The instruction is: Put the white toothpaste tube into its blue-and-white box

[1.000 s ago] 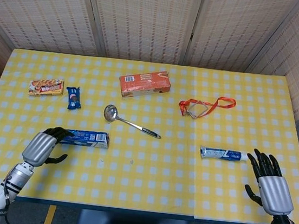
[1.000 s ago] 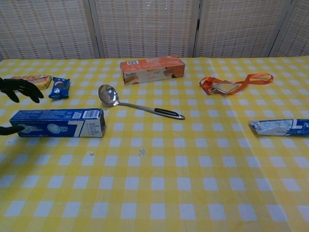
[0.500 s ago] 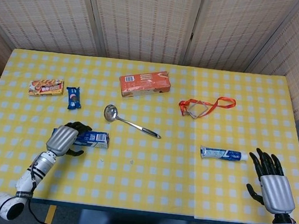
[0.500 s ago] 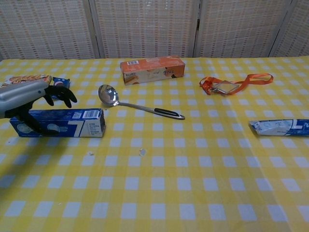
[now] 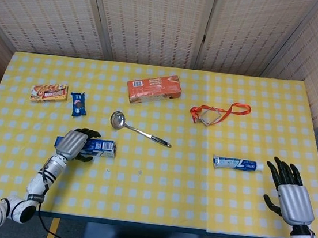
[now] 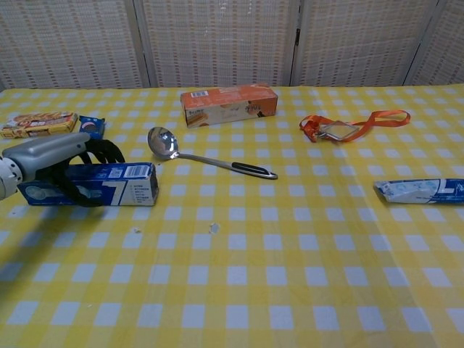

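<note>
In the head view, the left hand (image 5: 73, 144) lies over the blue-and-white toothpaste box (image 5: 99, 146) at lower left, its fingers curled around the box's middle, apparently to steady or lift it so the tube can go in. The white toothpaste tube (image 5: 234, 162) lies flat at lower right, well apart from the box. Just beside its right end the right hand (image 5: 289, 192) hovers with fingers spread, holding nothing, seemingly poised to pick the tube up. A ladle (image 5: 137, 128) lies between box and tube on the yellow checked desk (image 5: 155, 194).

In the chest view, the left hand (image 6: 54, 161) at middle left wraps its dark fingers over the toothpaste box (image 6: 116, 183), which rests lengthwise on the desk. The toothpaste tube (image 6: 420, 190) shows at the right edge; the right hand is outside this view.
</note>
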You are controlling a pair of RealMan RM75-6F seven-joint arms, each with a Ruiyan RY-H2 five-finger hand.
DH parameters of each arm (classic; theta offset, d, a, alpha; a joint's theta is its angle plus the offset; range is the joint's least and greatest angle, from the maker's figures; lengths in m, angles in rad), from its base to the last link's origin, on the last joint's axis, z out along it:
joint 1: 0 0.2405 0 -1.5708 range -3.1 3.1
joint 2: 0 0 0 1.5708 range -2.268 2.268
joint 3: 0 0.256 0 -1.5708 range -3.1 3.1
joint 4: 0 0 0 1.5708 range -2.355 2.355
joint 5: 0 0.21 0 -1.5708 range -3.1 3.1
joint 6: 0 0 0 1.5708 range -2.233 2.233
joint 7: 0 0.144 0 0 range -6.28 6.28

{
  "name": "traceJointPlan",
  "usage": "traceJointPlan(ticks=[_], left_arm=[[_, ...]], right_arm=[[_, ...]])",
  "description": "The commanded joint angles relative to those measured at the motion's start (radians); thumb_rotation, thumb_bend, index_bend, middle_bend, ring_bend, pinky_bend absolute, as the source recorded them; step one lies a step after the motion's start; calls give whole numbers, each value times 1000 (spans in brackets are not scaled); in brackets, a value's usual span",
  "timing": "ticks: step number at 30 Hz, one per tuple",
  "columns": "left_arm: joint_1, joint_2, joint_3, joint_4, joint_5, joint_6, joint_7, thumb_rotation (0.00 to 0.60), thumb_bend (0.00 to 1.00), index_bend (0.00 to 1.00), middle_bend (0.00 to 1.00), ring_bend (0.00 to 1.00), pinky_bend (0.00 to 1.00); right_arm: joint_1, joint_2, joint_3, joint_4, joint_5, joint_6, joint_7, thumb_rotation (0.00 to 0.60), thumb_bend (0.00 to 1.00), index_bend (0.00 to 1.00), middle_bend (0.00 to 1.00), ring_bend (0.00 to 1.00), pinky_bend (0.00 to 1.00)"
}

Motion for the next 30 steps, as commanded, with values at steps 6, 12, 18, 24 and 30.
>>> traceJointPlan(ticks=[6,12,18,24,30], left_arm=[[-21,-69,10,80,21,18,-59,600,209,382,394,352,382],[-34,-112,19,139,47,35,-109,600,209,453,475,428,463],[-47,-151,22,211,54,33,-163,600,210,550,515,479,531],[-42,-142,25,202,66,65,-184,600,212,587,560,516,587],[-18,-84,29,72,75,125,-137,600,211,589,562,517,589]], right_arm=[[-10,2,1,3,2,20,4,600,333,0,0,0,0],[-14,2,3,5,9,24,1,600,333,0,0,0,0],[-15,2,3,7,12,25,-1,600,333,0,0,0,0],[-15,5,1,5,10,23,4,600,333,0,0,0,0],[-10,3,-8,9,-20,24,12,600,333,0,0,0,0]])
